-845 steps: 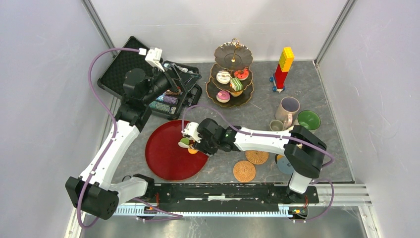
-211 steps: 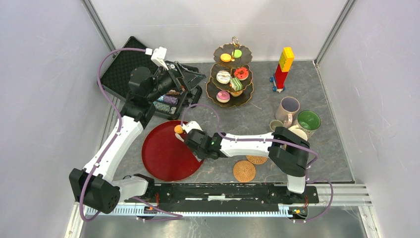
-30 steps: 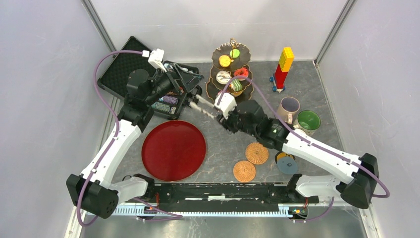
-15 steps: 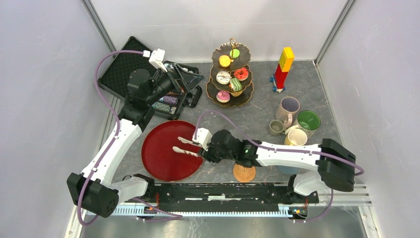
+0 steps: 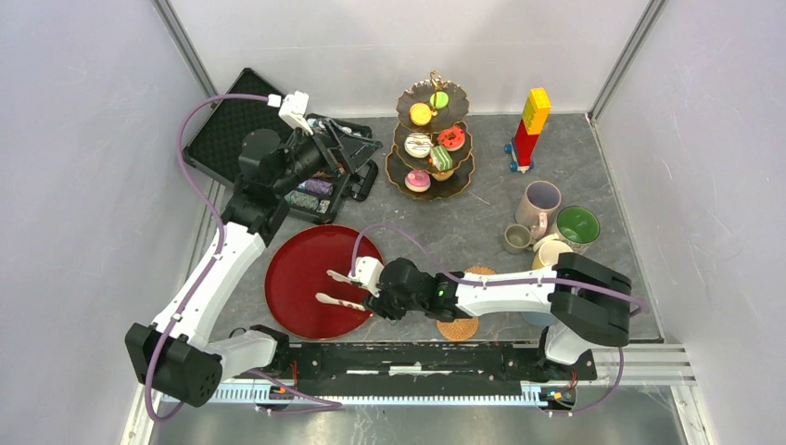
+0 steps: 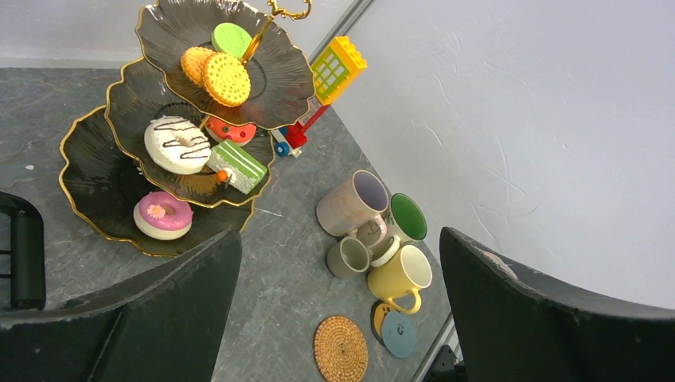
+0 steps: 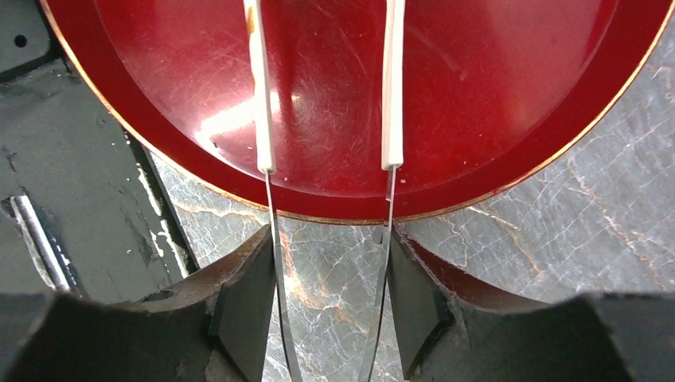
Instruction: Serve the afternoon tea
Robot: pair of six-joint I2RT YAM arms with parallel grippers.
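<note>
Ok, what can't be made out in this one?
- Tongs: tips cut off by the top edge in right wrist view; whether they touch the tray is too small to tell from above.
- Case contents: top view, left arm hides most.
- Blue coaster: top view, right arm covers most.

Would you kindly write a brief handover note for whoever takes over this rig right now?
Left hand: open, holding nothing, over the black case.
Right hand: shut on the tongs, their tips empty above the red tray.
Things: sweets sit on all three tiers of the stand; four mugs are bunched at the right, coasters in front of them.
Done: stand is stocked.
Left: probably mugs onto coasters, tongs set down.
</note>
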